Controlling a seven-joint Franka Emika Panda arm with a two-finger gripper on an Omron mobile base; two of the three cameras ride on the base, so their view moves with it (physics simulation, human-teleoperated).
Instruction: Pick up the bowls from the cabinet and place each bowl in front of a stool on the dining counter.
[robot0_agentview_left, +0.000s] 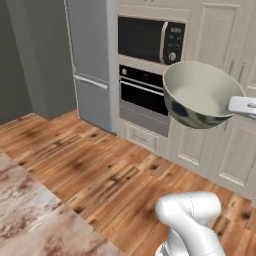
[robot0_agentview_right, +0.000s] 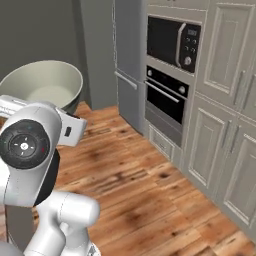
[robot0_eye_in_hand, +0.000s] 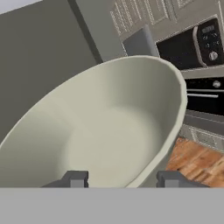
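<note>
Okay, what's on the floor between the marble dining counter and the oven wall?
Nothing: in the left base view, bare wooden floor runs from the dining counter to the oven. The held bowl hangs above it.

No text can be read — the microwave (robot0_agentview_left: 150, 40) control panel (robot0_agentview_left: 174, 42) shows only blurred marks, no legible numbers or brand.

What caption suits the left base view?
Gripper carries the grey-green, cream-lined bowl above the wooden floor, ovens behind.
</note>
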